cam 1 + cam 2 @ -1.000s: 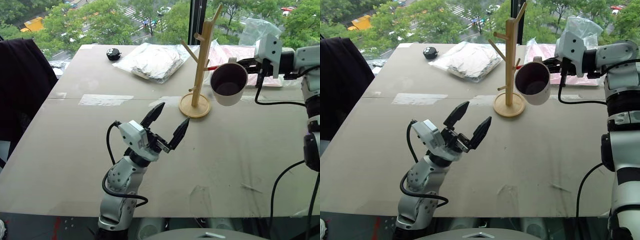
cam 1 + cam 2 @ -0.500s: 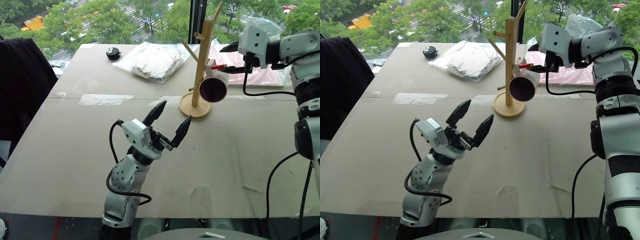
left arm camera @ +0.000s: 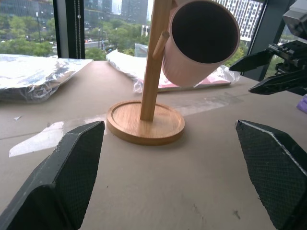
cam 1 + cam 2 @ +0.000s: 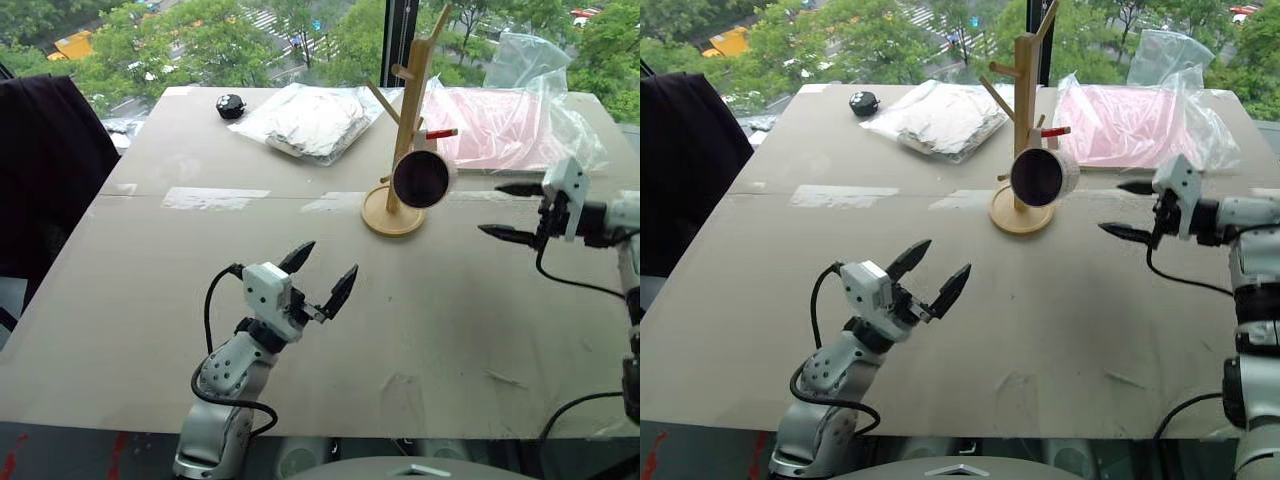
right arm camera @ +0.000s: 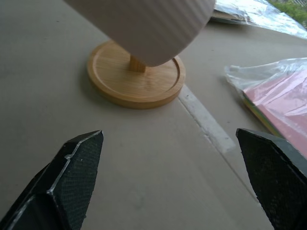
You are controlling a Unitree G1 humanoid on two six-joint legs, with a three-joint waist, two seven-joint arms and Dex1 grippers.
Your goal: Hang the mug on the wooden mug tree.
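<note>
Beside the wooden mug tree [image 4: 404, 130], the head views showed the mug [image 4: 422, 177] hanging from its red-tipped peg, the right gripper [image 4: 508, 211] empty and spread, well apart. From the left wrist, the left gripper [image 3: 172, 177] gaped empty before the tree's base; hanging looked done, leaving only a retreat.

— Any writing you can read from your end?

— None that I can make out. The mug [image 4: 421, 177] hanging on the wooden mug tree [image 4: 405, 140] shows me only its dark mouth and a plain ribbed side; no lettering faces my cameras.

— And the bags behind the tree?

— The clear bag [image 4: 312, 120] and the pink packet [image 4: 500, 125] beyond the mug tree carry no print I can read. The table [image 4: 450, 330] is bare of labels too.
</note>
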